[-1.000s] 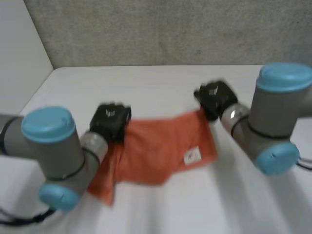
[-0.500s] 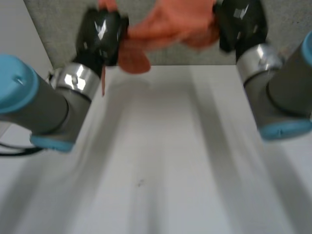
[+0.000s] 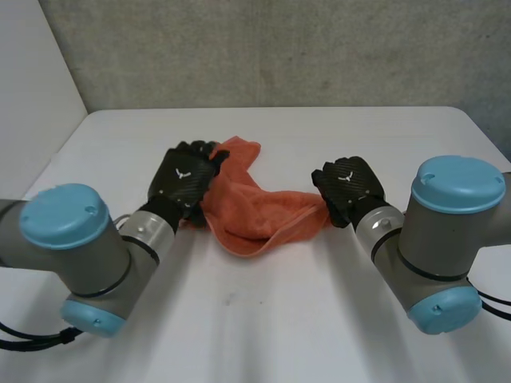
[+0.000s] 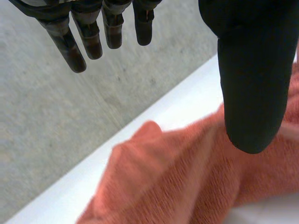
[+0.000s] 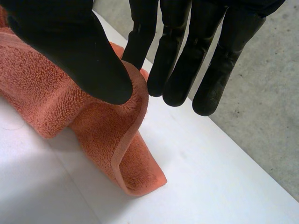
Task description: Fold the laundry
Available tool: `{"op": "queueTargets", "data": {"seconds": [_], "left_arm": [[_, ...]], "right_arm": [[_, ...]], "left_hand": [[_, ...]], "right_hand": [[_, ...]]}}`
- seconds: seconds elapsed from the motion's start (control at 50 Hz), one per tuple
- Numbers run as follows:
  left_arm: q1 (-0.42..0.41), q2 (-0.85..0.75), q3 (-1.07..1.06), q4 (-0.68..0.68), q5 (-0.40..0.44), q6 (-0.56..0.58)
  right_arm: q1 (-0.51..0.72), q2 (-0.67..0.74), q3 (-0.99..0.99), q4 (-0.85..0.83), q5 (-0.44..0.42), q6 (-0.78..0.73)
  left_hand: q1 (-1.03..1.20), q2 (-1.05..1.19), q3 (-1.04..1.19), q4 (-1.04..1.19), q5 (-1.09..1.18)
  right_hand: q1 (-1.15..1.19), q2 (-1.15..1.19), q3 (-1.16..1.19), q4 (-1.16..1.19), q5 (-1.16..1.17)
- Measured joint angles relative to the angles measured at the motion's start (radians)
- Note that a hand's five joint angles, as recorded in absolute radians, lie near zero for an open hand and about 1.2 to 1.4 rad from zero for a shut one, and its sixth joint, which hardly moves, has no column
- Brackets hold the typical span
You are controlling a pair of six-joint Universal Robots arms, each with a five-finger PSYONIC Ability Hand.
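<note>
One orange towel (image 3: 255,214); right hand (image 3: 348,188) pinches it, left hand (image 3: 185,177) loose.

- White table (image 3: 263,319): its top spreads under and around both hands.
- Orange towel (image 3: 255,215): lies crumpled on the table, running from the left hand (image 3: 185,177) across to the right hand (image 3: 347,187), one fold raised at the right hand's thumb.

A white table (image 3: 263,335) spreads before me over the lower two thirds of the head view. Its far edge runs straight across under a rough grey wall (image 3: 319,48) that takes the top of the frame. At the upper left a plain white panel (image 3: 28,80) stands along the table's left side and meets the grey wall in a corner. A tiny dark speck (image 3: 229,300) lies on the tabletop, lower centre.
</note>
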Motion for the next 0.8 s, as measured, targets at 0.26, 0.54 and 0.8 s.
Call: {"op": "queueTargets", "data": {"seconds": [0.26,0.54,0.8], "left_arm": [[0.025,0.185,-0.129,-0.015,-0.068,-0.034],[0.071,0.114,-0.132,-0.094,-0.204,-0.269],[0.064,-0.030,-0.040,-0.090,-0.171,-0.320]], "right_arm": [[-0.005,0.006,-0.010,-0.003,0.010,0.159],[-0.003,0.025,-0.007,-0.001,0.009,0.185],[-0.003,0.029,0.009,-0.001,0.009,0.182]], "left_hand": [[0.020,0.027,0.025,0.025,0.009],[0.161,0.172,0.170,0.170,0.160],[0.225,0.234,0.232,0.228,0.217]], "right_hand": [[0.000,0.000,0.000,0.000,0.000],[0.000,0.000,0.000,0.000,0.000],[0.000,0.000,0.000,0.000,0.002]]}}
